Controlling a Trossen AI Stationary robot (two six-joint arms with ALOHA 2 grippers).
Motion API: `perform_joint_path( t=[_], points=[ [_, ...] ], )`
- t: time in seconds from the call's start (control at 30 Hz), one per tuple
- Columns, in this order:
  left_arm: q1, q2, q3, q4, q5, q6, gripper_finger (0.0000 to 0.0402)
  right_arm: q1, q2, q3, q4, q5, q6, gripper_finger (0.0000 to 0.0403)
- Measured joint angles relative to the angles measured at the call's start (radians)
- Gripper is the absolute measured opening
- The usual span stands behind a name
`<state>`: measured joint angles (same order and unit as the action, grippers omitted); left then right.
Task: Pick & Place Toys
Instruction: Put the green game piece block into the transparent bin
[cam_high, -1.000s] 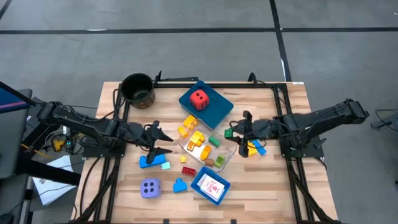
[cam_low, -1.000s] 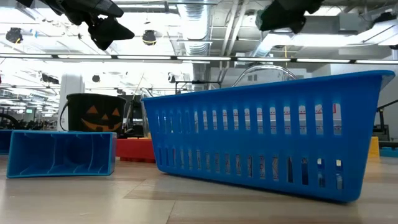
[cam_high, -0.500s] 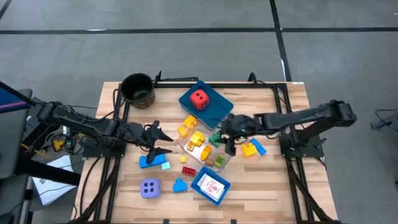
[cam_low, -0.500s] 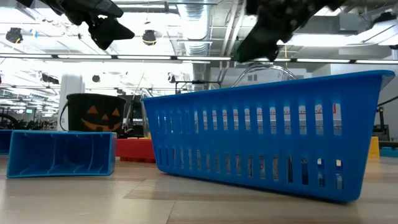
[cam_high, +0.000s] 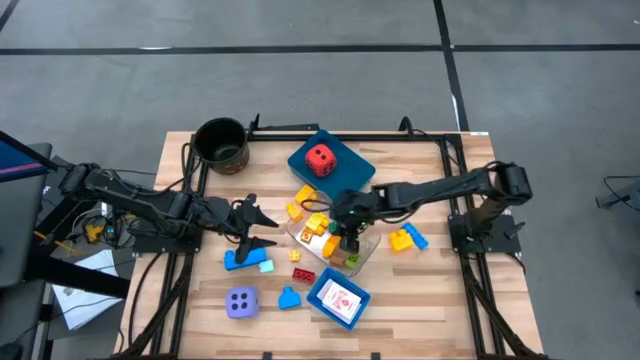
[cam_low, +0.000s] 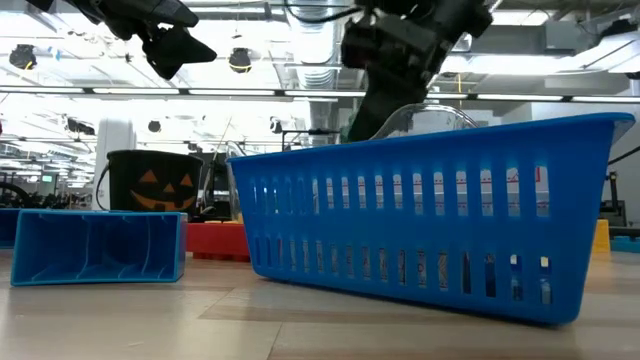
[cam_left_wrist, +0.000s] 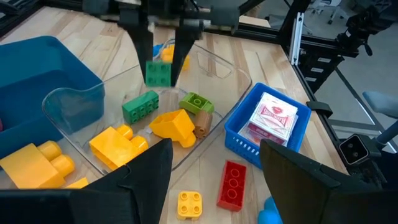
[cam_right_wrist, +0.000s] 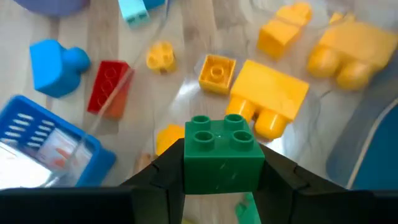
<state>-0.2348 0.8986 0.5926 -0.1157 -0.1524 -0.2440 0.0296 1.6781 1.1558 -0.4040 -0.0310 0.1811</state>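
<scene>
Holding a green brick (cam_right_wrist: 221, 152) above the clear tray (cam_high: 365, 252), the right hand (cam_high: 346, 237) is at the release step of the toy sorting.

- Item in hand: green four-stud brick, clamped between the right hand's two fingers, studs up in the right wrist view. In the left wrist view the same brick (cam_left_wrist: 158, 73) hangs clear of the tray floor, gripped from above.
- Location: centre of the high view, over the clear tray's lower right part, just beside the blue tray with the red die (cam_high: 319, 158).
- Tray contents below: yellow bricks (cam_left_wrist: 117, 144), a longer green brick (cam_left_wrist: 139, 106), an olive-green piece (cam_left_wrist: 196, 102).
- Doing the step well (judgement): lower the brick until it is near the tray floor before parting the fingers, so that it does not bounce out over the low wall; aim at the bare patch between the yellow bricks and the longer green brick; lift straight up afterwards to avoid dragging neighbours.
- Right arm pose: stretched from the right side of the frame toward centre, wrist bent so the fingers point down.
- Left arm: waiting at left centre of the high view, left hand (cam_high: 262, 228) with fingers apart and empty, above the table near a blue brick (cam_high: 238, 259).
- Unsorted on the table: red brick (cam_left_wrist: 232, 185), small yellow brick (cam_left_wrist: 189, 204), lavender die (cam_high: 240, 301), card basket (cam_high: 318, 297).
</scene>
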Motion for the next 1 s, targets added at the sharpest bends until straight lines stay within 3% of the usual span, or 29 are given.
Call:
perform_joint_path(
  t=[0.27, 1.0],
  points=[
    [0.0, 0.0, 0.0, -0.001, 0.0, 0.0, 0.0237, 0.005, 0.046, 0.049, -0.167, 0.004, 0.01, 0.0139],
    [0.0, 0.0, 0.0, 0.001, 0.0, 0.0, 0.0237, 0.039, 0.099, 0.047, -0.222, 0.004, 0.02, 0.0141]
  ],
)
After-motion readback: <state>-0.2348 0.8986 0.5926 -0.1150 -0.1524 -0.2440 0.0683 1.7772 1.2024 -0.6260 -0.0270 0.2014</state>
